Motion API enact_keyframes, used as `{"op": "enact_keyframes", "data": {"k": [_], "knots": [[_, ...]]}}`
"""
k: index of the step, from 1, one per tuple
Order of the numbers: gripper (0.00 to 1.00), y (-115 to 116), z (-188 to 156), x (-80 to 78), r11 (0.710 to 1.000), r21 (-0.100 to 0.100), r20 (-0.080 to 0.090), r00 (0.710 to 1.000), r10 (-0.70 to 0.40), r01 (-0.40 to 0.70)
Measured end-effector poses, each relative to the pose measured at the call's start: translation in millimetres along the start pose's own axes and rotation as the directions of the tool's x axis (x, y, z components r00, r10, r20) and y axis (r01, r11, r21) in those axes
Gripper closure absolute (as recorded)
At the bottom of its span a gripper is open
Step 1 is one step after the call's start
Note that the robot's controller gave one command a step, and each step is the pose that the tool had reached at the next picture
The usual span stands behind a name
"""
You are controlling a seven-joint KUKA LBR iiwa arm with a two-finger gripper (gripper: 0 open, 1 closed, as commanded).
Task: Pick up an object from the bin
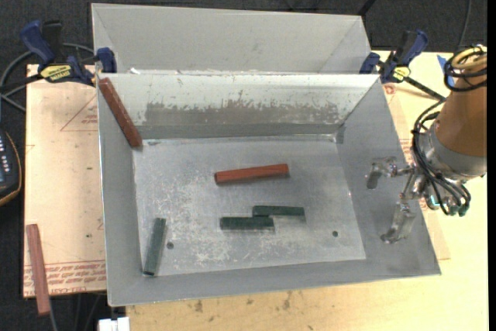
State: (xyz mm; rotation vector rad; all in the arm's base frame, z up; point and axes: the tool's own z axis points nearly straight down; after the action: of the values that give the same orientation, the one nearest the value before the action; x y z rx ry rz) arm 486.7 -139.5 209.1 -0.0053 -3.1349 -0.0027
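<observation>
Gripper (389, 201) over right sloped wall of bin (232, 50), fingers spread wide, nothing between them. No object beneath; target undetermined.

Nearest candidates, floor centre: dark green bar (246, 223) touching second dark green bar (279, 211); flat red-brown bar (251, 174) just behind.

Risks: fingers strike sloped wall on descent; touching green pair shifts or lifts together.

Elsewhere: lone green bar (155, 246) front left, near wall; leaning red-brown bar (120, 114) against left wall, rear. Path to centre appears unobstructed.

Arm (463, 124) enters from right — claw (387, 201) gapes wide.
</observation>
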Motion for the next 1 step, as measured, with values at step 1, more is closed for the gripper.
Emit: {"op": "enact_keyframes", "data": {"k": [1], "knots": [[0.00,73.7,36.8,-88.5,1.000,-0.003,0.011,1.000,0.008,-0.008]]}}
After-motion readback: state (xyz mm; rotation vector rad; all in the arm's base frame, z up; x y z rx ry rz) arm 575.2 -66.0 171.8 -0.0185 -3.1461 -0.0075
